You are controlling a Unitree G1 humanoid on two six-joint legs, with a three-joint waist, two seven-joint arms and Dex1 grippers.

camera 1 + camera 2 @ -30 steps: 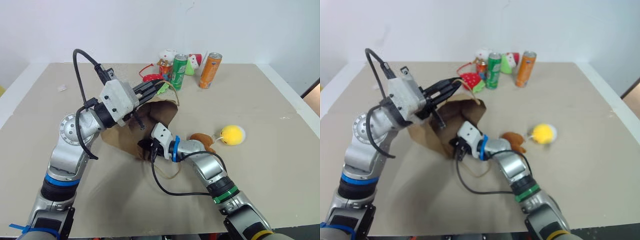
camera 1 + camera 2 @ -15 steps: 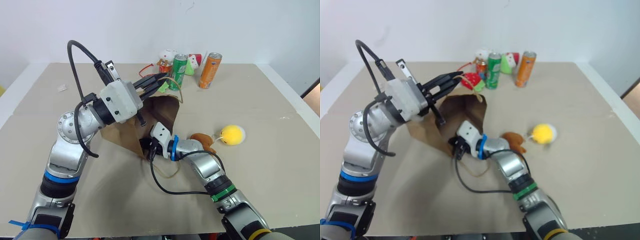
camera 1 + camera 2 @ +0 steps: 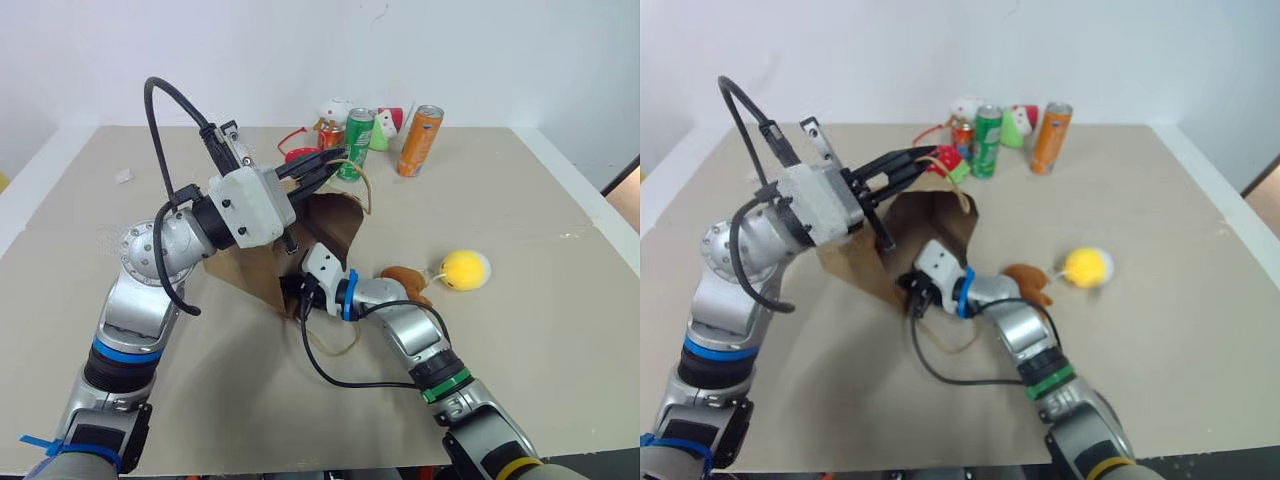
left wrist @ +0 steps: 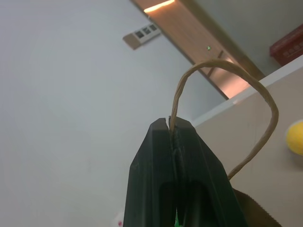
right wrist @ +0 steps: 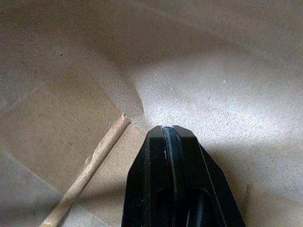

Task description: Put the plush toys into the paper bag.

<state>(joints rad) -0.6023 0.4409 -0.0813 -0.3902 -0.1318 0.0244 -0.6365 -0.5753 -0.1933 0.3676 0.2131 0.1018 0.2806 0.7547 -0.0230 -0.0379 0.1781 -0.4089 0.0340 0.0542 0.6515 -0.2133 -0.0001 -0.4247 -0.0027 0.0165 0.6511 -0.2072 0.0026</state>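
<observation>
Paper bag [image 3: 262,268]: cord handle [image 4: 246,104] pinched in left gripper [image 4: 171,124]; right gripper [image 3: 291,292] shut, empty, inside the bag's mouth; yellow ball [image 3: 465,268] lying right.

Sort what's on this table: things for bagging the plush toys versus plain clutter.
For the job: paper bag, its cord handle, brown plush, yellow plush ball, strawberry plush, small white-and-red plush figures.
Clutter: green can, orange can.

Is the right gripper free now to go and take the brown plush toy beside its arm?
Probably not yet. The right gripper is shut, empty, inside the paper bag's mouth, and the brown plush toy lies behind its forearm, so it must pull back first.
</observation>
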